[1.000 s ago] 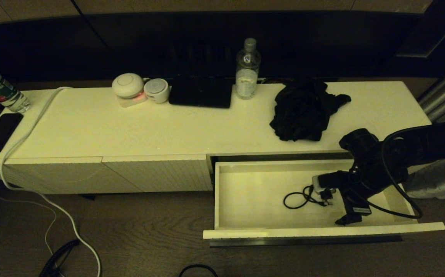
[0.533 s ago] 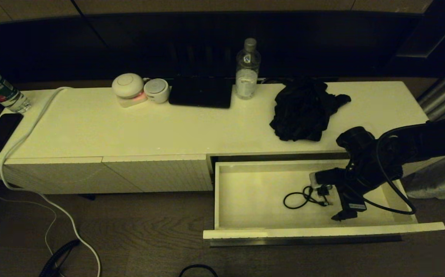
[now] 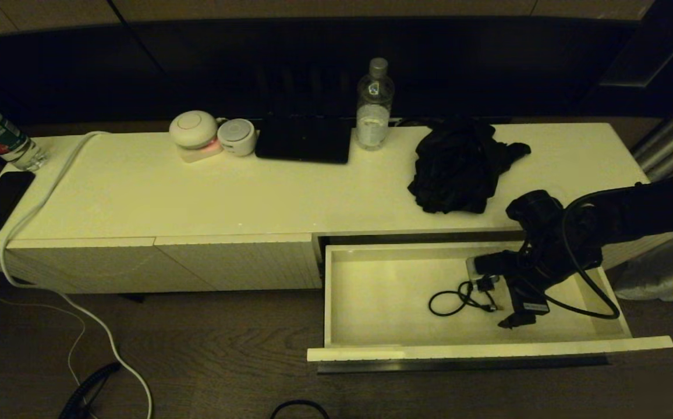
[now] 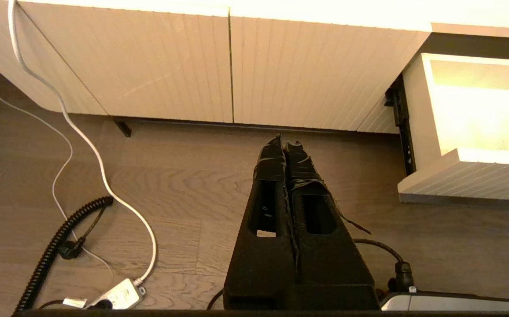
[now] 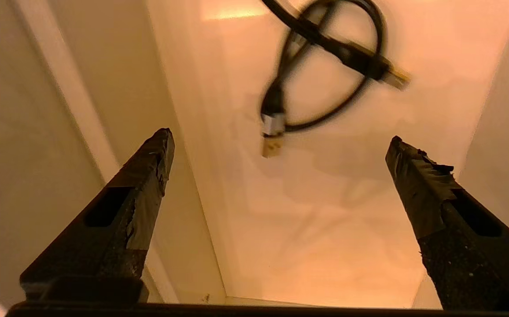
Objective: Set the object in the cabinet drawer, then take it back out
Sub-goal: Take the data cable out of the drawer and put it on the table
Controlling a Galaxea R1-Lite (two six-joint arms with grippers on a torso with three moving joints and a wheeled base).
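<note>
Head view: cabinet drawer (image 3: 371,343) open; floor (image 3: 208,361) seemingly wooden.

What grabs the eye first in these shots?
The open drawer at the cabinet's right end, with the right gripper reaching into it, fingers spread wide. Just ahead of the fingertips a looped black cable lies on the drawer's white floor, not held. Next, the crumpled black cloth on the cabinet top behind the drawer; the left gripper hangs shut over the wood floor.
</note>
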